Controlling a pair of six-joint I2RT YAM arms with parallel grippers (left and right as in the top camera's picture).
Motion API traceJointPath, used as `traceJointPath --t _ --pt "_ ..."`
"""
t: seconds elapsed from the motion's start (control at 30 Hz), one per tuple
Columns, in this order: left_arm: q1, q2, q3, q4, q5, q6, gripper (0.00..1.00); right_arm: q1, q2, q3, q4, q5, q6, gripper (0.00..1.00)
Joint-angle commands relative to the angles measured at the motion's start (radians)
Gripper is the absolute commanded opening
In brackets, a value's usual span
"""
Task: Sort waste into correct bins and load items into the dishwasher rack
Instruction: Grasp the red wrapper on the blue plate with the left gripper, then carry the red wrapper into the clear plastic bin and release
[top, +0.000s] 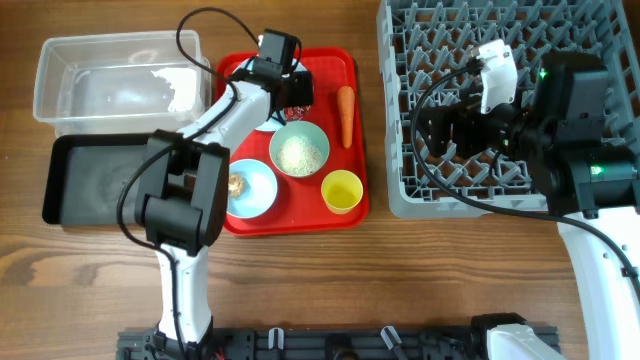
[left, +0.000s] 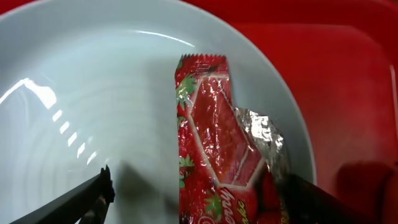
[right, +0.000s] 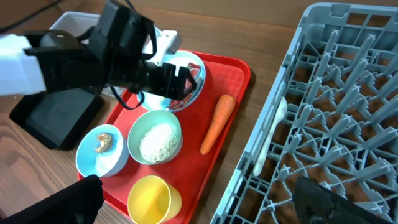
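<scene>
The red wrapper (left: 214, 143) is noted lying on the pale-blue plate (left: 93, 93), framed between the wide-spread, empty jaws of the left gripper (left: 198, 190), closer to one finger.

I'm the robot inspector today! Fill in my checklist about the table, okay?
Surface: wooden table, red tray on it.
Job's things: wrapper on plate; carrot, rice bowl, scrap bowl, yellow cup on red tray; rack, clear tub, black tray beside it.
Clutter: nothing seen.
Grippers: left gripper open, straddling wrapper; right gripper open above rack.
Cables: black cables loop loose.
Surroundings: nothing seen.
</scene>
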Motion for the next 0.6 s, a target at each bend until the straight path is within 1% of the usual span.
traceJointPath --t 0.0,0.1,0.2,0.23,0.27,0.3,0.33,0.43,0.47,0.57 --pt "-0.003 0.039 0.009 0.021 -0.017 -0.013 0.88 -0.003 0.006 0.017 0.000 0.006 -0.013 1.00" --pt "-0.003 0.062 0.009 0.029 -0.017 -0.013 0.88 -0.003 0.006 0.017 0.000 0.006 -0.013 1.00" --pt "-0.003 0.072 0.009 0.026 -0.016 -0.013 0.80 -0.003 0.006 0.017 0.000 0.006 -0.013 1.00" --pt "-0.003 0.072 0.009 0.026 -0.016 -0.013 0.72 -0.003 0.005 0.017 0.000 0.006 -0.013 1.00" --pt "-0.003 0.072 0.009 0.027 -0.016 -0.013 0.66 -0.003 0.006 0.017 0.001 0.006 -0.013 1.00" --pt "-0.003 0.071 0.010 0.031 -0.017 -0.012 0.54 -0.003 0.006 0.017 0.003 0.006 -0.013 1.00" --pt "-0.003 0.071 0.010 0.032 -0.017 -0.013 0.46 -0.003 0.006 0.017 0.005 0.006 -0.013 1.00" --pt "0.000 0.071 0.009 0.025 -0.017 -0.013 0.29 -0.003 0.006 0.017 0.007 0.006 -0.012 1.00" --pt "0.000 0.071 0.009 0.024 -0.017 -0.013 0.26 -0.003 0.006 0.017 0.007 0.006 -0.013 1.00" --pt "-0.001 0.057 0.010 0.021 -0.016 -0.013 0.08 -0.003 0.006 0.017 0.006 0.006 -0.013 1.00"
